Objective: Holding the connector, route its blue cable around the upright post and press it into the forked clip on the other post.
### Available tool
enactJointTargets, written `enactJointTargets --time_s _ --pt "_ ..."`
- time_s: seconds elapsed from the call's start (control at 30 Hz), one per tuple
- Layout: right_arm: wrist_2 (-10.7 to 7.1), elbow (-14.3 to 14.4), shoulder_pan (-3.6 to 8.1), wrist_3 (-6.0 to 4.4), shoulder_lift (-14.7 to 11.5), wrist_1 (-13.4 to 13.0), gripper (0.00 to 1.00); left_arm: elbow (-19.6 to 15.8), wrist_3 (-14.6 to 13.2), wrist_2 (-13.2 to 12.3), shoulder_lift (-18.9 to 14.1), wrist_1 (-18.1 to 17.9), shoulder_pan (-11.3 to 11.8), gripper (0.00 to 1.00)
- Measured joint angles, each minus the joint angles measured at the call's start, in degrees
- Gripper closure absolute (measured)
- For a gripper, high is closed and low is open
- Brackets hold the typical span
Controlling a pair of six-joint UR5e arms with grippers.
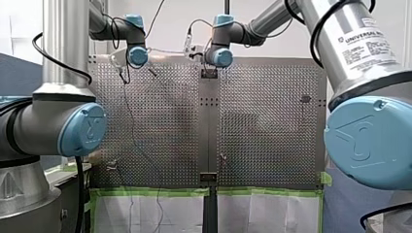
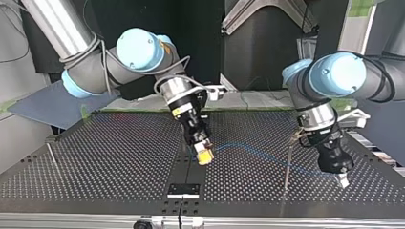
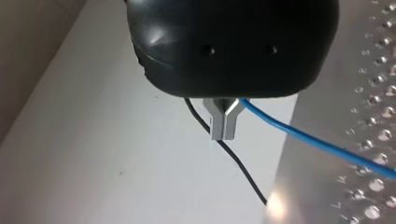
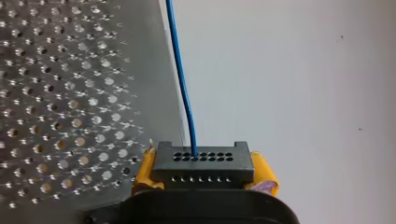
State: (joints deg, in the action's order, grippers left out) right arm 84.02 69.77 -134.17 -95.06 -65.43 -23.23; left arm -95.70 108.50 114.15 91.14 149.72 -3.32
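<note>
In the right wrist view my right gripper (image 4: 204, 175) is shut on a black connector (image 4: 203, 163), squeezed between its yellow pads (image 4: 264, 175). The blue cable (image 4: 183, 88) leaves the connector's face and runs straight ahead. In the top view this gripper (image 2: 204, 153) hangs over the table's middle seam. From there the blue cable (image 2: 253, 151) sags across to my left gripper (image 2: 342, 180), low at the view's right. It passes close by a thin upright post (image 2: 287, 167); on which side I cannot tell. In the left wrist view the metal fingers (image 3: 223, 122) are shut, with the blue cable (image 3: 308, 137) coming out beside them.
A second thin post (image 2: 51, 155) stands at the top view's left on the perforated table (image 2: 119, 162). A black plate (image 2: 183, 190) sits on the middle seam at the near edge. A black cable (image 3: 233, 161) trails behind my left gripper's fingers.
</note>
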Motion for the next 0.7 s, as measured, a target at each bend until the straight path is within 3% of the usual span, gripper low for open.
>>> enactJointTargets --time_s 0.37,0.7 --pt "-0.58 -0.7 0.02 -0.03 2.8 -0.8 0.98 0.3 1.1 -0.8 3.3 0.0 2.5 1.00" --pt "-0.69 -0.7 0.20 0.03 3.7 -0.9 0.98 0.4 1.5 -3.9 7.3 -0.1 3.7 1.00"
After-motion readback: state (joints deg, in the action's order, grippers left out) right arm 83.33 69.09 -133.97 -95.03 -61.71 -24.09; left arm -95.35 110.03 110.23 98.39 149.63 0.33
